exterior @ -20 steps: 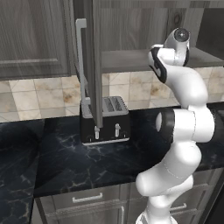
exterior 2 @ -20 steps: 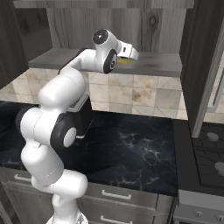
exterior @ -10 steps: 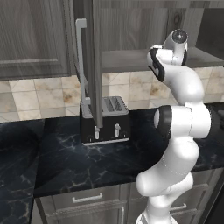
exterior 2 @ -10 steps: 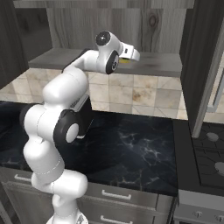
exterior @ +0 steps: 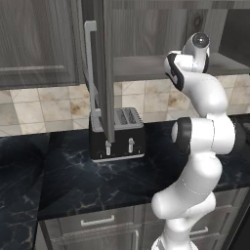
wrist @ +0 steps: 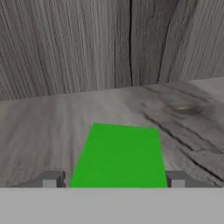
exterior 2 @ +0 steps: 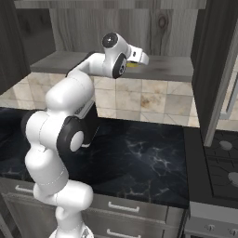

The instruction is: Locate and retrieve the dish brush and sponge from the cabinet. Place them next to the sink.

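Sponge (wrist: 119, 155) flat on cabinet (wrist: 52, 118) shelf, between fingertips of claw (wrist: 114, 179), jaws wide apart.

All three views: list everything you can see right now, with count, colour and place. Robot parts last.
sponge: one, green top, on the cabinet shelf between the claw's fingertips; a yellow edge peeks past the hand in the right base view.
cabinet: one, dark grey wood grain, on the wall, door swung open with a long silver bar handle.
toaster: one, black and silver, on the counter against the tiles.
counter: one, black marble, under the cabinet.
stove: one, dark, right of the counter.
arm: one, white, reaching up into the cabinet.
claw: one, fingertips straddling the sponge, not clamped.
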### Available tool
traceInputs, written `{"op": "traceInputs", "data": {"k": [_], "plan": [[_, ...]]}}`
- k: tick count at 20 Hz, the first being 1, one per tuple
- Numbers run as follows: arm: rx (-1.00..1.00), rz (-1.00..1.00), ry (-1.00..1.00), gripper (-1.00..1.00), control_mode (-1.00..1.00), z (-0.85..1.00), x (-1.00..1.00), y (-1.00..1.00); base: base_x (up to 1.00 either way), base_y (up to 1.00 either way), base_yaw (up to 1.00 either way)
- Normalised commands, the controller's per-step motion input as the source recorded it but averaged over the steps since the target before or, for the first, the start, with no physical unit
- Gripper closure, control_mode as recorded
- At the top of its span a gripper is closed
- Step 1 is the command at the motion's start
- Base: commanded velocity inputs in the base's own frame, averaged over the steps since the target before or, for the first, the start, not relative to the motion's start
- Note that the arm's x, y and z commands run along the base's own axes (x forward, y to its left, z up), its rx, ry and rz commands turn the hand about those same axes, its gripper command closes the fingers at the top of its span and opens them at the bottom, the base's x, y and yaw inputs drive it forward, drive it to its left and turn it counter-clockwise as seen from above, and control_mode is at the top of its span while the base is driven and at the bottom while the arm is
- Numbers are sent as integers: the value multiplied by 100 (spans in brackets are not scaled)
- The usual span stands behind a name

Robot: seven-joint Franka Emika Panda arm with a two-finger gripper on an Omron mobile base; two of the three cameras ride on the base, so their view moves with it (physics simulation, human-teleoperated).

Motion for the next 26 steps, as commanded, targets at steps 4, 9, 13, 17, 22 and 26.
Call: {"op": "traceInputs", "data": {"k": [4, 9, 13, 17, 22, 26], "plan": [[0, 0, 0, 100, -100, 0, 0, 0, 0, 0, 0], [0, 0, 0, 100, -100, 0, 0, 0, 0, 0, 0], [0, 0, 0, 100, -100, 0, -8, 0, 0, 0, 0], [1, 0, -3, 100, -100, 0, -36, 0, 0, 0, 0], [2, -1, -1, 100, -100, 1, -46, 7, 0, 0, 0], [0, -3, -1, 100, -100, 18, -32, 23, 0, 0, 0]]}}
